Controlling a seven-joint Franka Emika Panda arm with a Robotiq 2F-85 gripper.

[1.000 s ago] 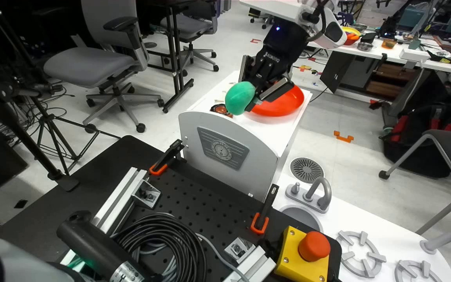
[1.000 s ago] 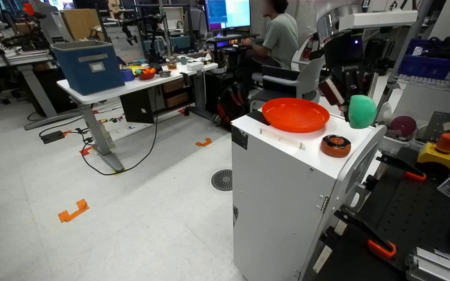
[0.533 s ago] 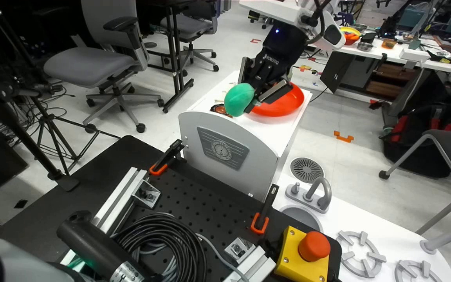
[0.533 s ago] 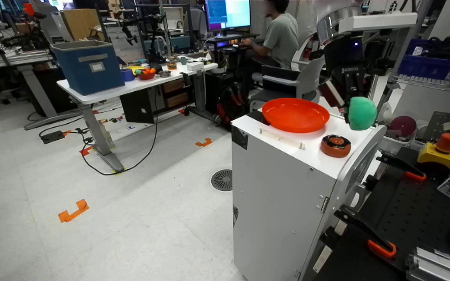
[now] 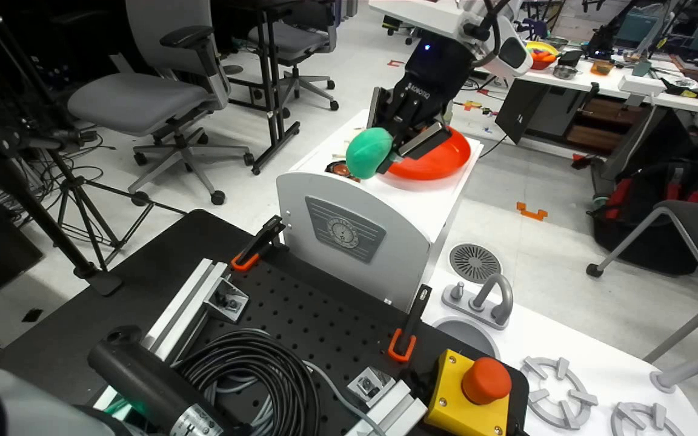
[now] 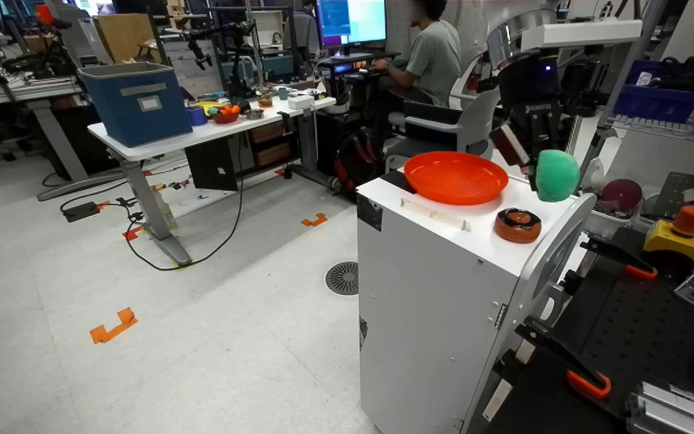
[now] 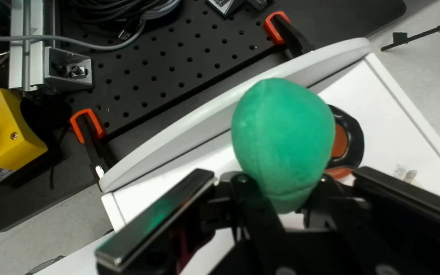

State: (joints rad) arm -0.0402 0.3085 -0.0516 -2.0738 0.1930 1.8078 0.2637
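- Wrist view, centre: the hand (image 7: pixel 283 189), drawn tight, grips the green object (image 7: pixel 283 133) by its lower end.
- Long axis near vertical (rounded bulk pointing up-frame).

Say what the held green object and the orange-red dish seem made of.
Green object: matte, perhaps fabric or foam; the wrist view shows seam-like lines and no sharp glare. Orange-red dish: probably molded plastic, smooth and satin, given its uniform color and thin, even rim.

Gray panel (image 5: pixel 349 263) blocks one edge of white cabinet (image 6: pixel 431 301); brown round object (image 6: pixel 515 233) just inside, green ball (image 5: pixel 369 152) overhead. Red dish (image 6: pixel 455 178) crowds opposite edge. Object-to-dish gap passable.
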